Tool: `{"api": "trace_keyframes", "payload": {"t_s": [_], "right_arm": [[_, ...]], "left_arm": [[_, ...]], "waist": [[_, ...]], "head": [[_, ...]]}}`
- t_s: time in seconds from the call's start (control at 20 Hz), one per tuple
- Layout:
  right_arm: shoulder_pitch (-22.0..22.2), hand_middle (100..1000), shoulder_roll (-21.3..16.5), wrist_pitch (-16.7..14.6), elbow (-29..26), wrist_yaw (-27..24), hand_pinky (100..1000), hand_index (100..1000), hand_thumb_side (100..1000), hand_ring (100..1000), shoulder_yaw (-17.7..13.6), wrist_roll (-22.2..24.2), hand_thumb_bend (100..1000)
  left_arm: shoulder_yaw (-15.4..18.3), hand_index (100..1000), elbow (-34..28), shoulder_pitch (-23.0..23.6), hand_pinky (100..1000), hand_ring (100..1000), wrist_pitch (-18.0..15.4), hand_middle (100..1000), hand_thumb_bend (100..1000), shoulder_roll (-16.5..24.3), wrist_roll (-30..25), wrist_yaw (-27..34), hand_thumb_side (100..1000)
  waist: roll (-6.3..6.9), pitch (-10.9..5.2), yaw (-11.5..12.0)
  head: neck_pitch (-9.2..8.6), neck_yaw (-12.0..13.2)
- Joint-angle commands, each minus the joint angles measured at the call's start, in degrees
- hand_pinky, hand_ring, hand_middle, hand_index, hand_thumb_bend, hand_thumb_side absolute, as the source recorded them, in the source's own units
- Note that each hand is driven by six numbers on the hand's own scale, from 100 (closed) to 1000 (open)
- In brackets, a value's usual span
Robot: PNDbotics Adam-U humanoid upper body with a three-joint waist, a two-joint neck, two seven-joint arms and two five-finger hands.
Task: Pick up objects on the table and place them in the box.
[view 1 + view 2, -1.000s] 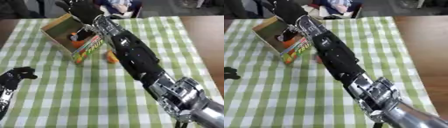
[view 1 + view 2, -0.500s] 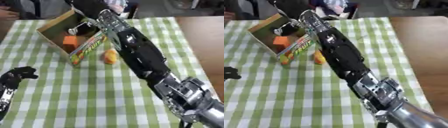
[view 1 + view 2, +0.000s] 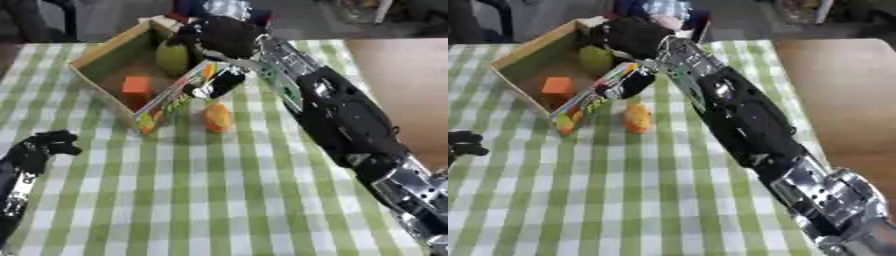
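A green and white checked tablecloth [image 3: 201, 200] covers most of the table, and on the right side the bare brown wooden table top [image 3: 850, 100] shows beside the cloth. Behind the far edge of the table the floor [image 3: 105, 17] looks grey, and some dark blurred shapes stand there which I cannot make out.

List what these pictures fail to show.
- Right hand, both eye views: a dark blur above the box; its fingers cannot be made out.
- Green fruit in the box: the hand overlaps it, so contact is unclear.
- Left hand: fingers blurred in the left eye view, partly cut off in the right.
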Motion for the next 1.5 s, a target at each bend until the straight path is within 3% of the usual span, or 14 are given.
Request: {"api": "trace_keyframes", "payload": {"t_s": [0.05,0.3,0.35,0.4,0.9,1.2,1.5], "right_arm": [[-0.4,755,-2.3,-2.7,0.3,-3.6,786,905,591,810,0.4,3.2,313],[0.9,739,-3.4,-3.5,1.6,-8.5,788,899,609,806,1.9,8.4,300],[1.0,734,-3.5,-3.4,1.8,-9.1,789,899,510,806,2.1,9.4,343],[1.2,738,-3.6,-3.2,2.1,-9.5,789,900,617,806,2.1,10.4,297],[2.2,762,-3.2,-1.3,4.0,-8.4,806,905,538,812,-0.2,20.1,295],[1.8,771,-1.8,0.7,5.3,-3.8,810,908,470,815,-2.1,17.7,282],[1.7,741,0.3,0.4,8.2,1.4,806,878,403,806,-2.9,14.1,259]], "left_arm": [[0.5,828,-0.9,-0.2,855,684,0.0,713,100,1.1,0.4,-0.3,898],[0.6,828,-0.9,-0.3,855,683,0.0,713,100,1.2,0.5,-0.3,898],[0.6,828,-0.9,-0.3,855,683,0.0,713,100,1.2,0.5,-0.3,898],[0.6,828,-0.9,-0.3,855,684,0.0,713,100,1.1,0.5,-0.3,898],[0.7,829,-0.9,-0.2,855,683,0.0,713,100,1.1,0.5,-0.4,899],[0.6,829,-0.8,-0.1,855,683,0.0,712,100,1.0,0.5,-0.4,900],[0.5,829,-0.7,-0.1,855,682,-0.1,712,100,0.9,0.4,-0.4,902]], "waist": [[0.07,-0.80,0.0],[0.02,-0.74,-0.1],[0.01,-0.75,-0.1],[0.00,-0.75,-0.1],[0.21,-0.74,-0.3],[0.47,-0.67,-0.3],[0.55,-0.64,-0.2]], "head": [[-0.93,0.2],[-1.15,0.2],[-1.17,0.2],[-1.20,0.2],[-1.32,0.3],[-1.25,0.0],[-1.23,-0.3]]}}
